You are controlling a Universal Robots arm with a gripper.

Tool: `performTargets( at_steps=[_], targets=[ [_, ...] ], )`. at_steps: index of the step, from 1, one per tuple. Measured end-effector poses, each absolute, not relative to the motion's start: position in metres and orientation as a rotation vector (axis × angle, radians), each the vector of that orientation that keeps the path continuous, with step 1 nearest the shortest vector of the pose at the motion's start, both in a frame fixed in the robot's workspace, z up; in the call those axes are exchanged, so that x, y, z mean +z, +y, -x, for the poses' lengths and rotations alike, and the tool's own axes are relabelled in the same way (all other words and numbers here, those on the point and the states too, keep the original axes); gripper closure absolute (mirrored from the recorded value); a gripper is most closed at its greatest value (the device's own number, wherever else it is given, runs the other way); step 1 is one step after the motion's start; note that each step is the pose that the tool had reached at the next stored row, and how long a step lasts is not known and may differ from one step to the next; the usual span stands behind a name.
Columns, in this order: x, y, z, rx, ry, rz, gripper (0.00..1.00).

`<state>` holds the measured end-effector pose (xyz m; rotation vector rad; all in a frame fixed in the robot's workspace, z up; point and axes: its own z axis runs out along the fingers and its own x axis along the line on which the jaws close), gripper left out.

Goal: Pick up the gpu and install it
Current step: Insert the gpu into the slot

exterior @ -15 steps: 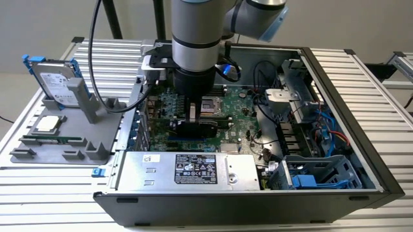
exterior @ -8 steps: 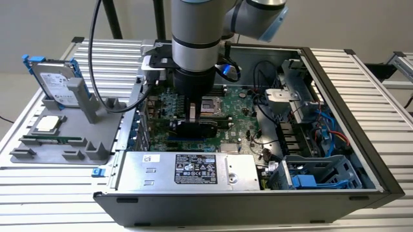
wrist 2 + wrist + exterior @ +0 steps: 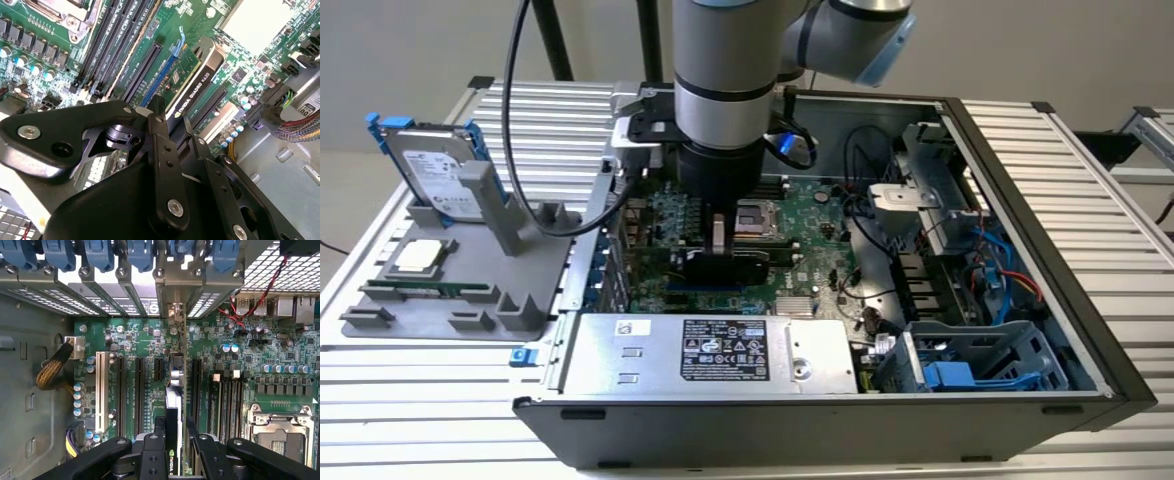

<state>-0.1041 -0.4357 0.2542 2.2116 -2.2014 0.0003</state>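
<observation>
Gpu (image 3: 196,82): stands on edge over the board's (image 3: 280,360) slots inside the case (image 3: 1067,230), end bracket toward the rear slot openings.
Gripper (image 3: 170,127): fingers (image 3: 152,457) pinch the card's upper edge, one on each face.
Handling: judged light, thin and stiff; the board face is fragile.
Hold: by the top edge over the shroud, clear of connector and components.

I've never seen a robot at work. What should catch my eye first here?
The grey robot arm reaching down into the open computer case. Its hand grips the gpu on edge over the green motherboard, at the slots. At the exterior view's left, a hard drive stands in a grey holder.
</observation>
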Motion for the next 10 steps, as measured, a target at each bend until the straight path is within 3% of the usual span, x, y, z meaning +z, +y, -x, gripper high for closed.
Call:
performTargets(
  at_steps=[10],
  targets=[
    [0.2508,-0.4357,0.1065,0.0,-2.201,-2.211,1.0]
  ],
)
